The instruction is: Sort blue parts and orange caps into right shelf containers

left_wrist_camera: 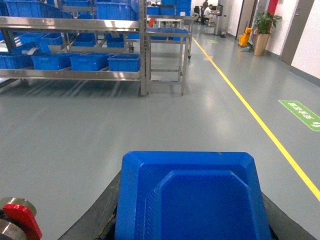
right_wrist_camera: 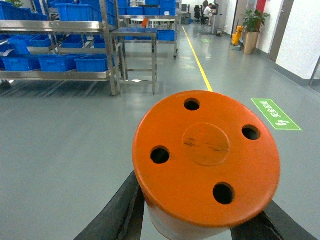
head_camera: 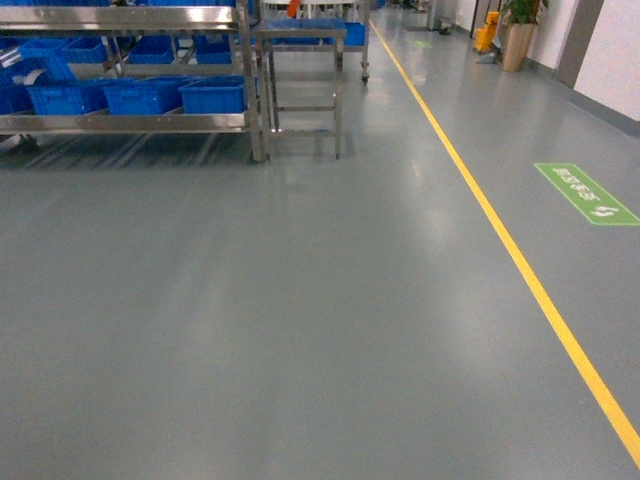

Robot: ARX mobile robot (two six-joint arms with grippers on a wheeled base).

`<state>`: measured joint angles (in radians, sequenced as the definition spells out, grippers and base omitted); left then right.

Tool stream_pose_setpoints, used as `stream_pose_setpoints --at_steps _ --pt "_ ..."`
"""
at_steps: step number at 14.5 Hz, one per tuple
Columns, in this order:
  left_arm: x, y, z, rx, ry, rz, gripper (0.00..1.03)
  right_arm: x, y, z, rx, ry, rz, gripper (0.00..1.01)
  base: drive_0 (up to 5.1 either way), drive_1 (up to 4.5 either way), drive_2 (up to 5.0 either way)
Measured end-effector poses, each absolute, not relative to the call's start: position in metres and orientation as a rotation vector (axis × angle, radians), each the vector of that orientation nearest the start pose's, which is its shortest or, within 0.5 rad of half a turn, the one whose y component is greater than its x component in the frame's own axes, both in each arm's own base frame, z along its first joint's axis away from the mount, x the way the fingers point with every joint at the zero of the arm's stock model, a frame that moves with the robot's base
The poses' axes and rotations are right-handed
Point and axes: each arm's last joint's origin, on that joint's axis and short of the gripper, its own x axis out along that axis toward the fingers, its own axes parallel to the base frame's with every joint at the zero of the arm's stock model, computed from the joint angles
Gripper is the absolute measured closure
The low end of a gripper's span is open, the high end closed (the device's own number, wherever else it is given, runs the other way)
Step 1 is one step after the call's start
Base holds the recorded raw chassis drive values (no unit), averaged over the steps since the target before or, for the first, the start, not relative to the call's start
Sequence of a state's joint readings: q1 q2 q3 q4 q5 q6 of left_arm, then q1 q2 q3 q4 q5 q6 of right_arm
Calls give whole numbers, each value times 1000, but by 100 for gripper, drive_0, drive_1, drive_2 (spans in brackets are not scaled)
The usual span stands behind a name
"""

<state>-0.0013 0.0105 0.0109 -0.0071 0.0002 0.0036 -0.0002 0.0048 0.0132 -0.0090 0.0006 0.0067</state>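
Left pincer (left_wrist_camera: 187,232) clamping blue part (left_wrist_camera: 187,197), right pincer (right_wrist_camera: 200,225) clamping orange cap (right_wrist_camera: 206,155), head view only floor, shelf crates (head_camera: 145,95).

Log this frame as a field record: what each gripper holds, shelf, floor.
left gripper: shut on blue part
right gripper: shut on orange cap
shelf: far left ahead, steel, blue crates on the lower level
floor: grey, yellow line, green sign on the right
grippers in head view: none
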Motion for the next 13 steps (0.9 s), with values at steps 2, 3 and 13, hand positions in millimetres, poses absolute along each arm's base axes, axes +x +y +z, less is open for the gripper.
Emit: stream_pose_setpoints --at_steps 2,3,13 --pt "98 0 166 4 7 -2 60 97 0 167 7 -4 -1 60 149 570 -272" --pt "98 0 166 4 5 -1 60 97 0 167 7 -2 0 60 34 455 -387" --pt "98 0 166 4 6 2 60 97 0 167 7 -4 0 60 -29 392 -450"
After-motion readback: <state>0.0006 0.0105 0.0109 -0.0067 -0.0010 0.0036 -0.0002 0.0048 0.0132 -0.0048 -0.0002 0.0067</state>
